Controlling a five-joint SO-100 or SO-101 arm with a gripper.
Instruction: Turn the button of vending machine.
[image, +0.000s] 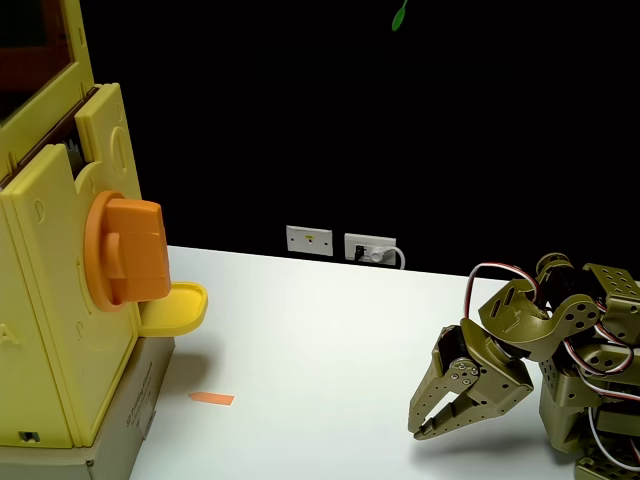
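Fixed view: the olive-green arm sits folded low at the right, its end effector (432, 425) pointing down and leftward just above the white surface (330, 330), fingers closed or nearly so and holding nothing. The button (128, 252), an orange disc with a thick blocky bar projecting toward the end effector's side, lies well apart to the left of the end effector and higher, mounted on the facing panel of the vending machine (50, 330). The bar's long axis stands roughly upright, so a grasp would likely call for a raised, leftward reach with the jaws spread across the bar's flat sides. Just below the button a small yellow tray (178, 305) juts out; an orange strip (212, 398) lies on the surface between machine and end effector. Two wall sockets (340, 243) stand behind. No legible writing or brand is visible.
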